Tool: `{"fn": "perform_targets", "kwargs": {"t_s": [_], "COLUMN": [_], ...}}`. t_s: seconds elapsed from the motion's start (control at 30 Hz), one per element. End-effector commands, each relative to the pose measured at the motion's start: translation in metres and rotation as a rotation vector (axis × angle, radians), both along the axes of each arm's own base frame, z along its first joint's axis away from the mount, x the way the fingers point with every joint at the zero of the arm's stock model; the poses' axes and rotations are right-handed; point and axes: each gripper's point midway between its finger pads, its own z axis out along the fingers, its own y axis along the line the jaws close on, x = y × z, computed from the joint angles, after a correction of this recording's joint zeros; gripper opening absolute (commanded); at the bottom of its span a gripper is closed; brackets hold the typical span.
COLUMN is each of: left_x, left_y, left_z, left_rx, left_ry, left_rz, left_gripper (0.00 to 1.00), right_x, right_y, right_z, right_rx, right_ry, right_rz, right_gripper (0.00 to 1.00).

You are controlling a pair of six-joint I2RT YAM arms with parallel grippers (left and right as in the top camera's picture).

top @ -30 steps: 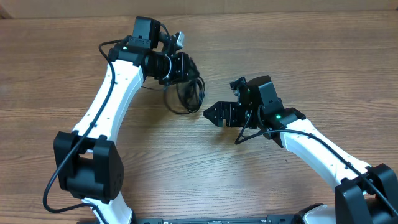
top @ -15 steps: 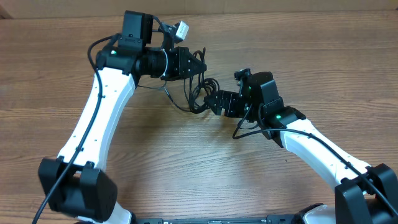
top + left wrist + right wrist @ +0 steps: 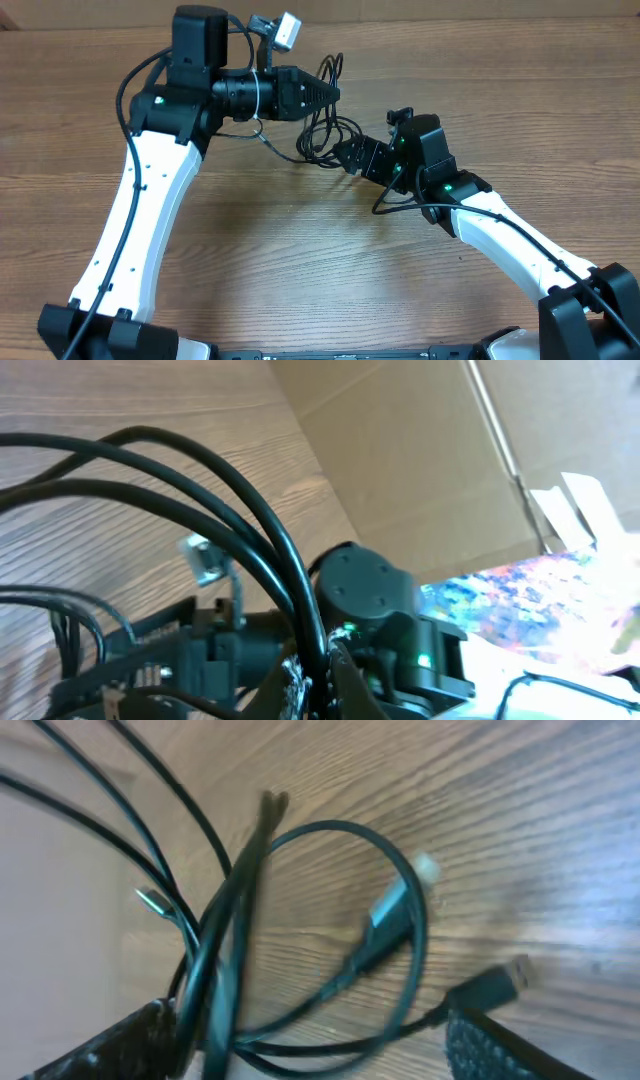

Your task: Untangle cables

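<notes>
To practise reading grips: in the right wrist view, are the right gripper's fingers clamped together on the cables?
No: the right gripper has its fingers wide apart, the cables in the gap.

We see the cables (image 3: 322,128) as a tangle of thin black cords, lifted toward the far middle of the worktop (image 3: 300,260). They are pinched at the top in the closed left hand (image 3: 330,95) and hang below it in loose loops. From the right wrist, several strands cross in a tight bunch while one cord curls into a wide loop. A pale-tipped plug (image 3: 392,915) shows inside that loop, and a silver-tipped plug (image 3: 505,975) points right.
</notes>
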Motion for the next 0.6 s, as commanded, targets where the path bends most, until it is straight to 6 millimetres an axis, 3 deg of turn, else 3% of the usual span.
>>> {"fn": "perform_targets", "kwargs": {"t_s": [0.0,0.1,0.23,0.33,0.4,0.57], "left_x": [-0.018,-0.022,-0.027,-0.025,-0.019,0.008], "left_y": [-0.008,-0.014,-0.02,-0.019,-0.014,0.009], "left_z": [0.026,0.03,0.041,0.046,0.045,0.021], "left_rx": [-0.061,-0.075,-0.114,-0.122,-0.11,0.008], "left_ry": [-0.02,-0.02,-0.047,-0.064,-0.081,-0.099], "left_rz": [-0.062,-0.08,-0.124,-0.118,-0.094,0.065], "left_gripper": [0.04,0.04,0.04,0.04,0.04,0.04], "right_x": [0.002,0.002,0.003,-0.001,-0.003,-0.009], "right_y": [0.002,0.004,0.0,-0.015,-0.03,-0.09], "right_z": [0.005,0.007,0.004,-0.013,-0.026,-0.052], "right_rx": [0.082,0.171,0.159,0.08,-0.019,-0.324], "right_ry": [0.078,0.171,0.177,0.215,0.215,0.196], "right_rz": [-0.08,-0.163,-0.185,-0.249,-0.286,-0.374], "right_gripper": [0.75,0.6,0.43,0.16,0.04,0.04]}}
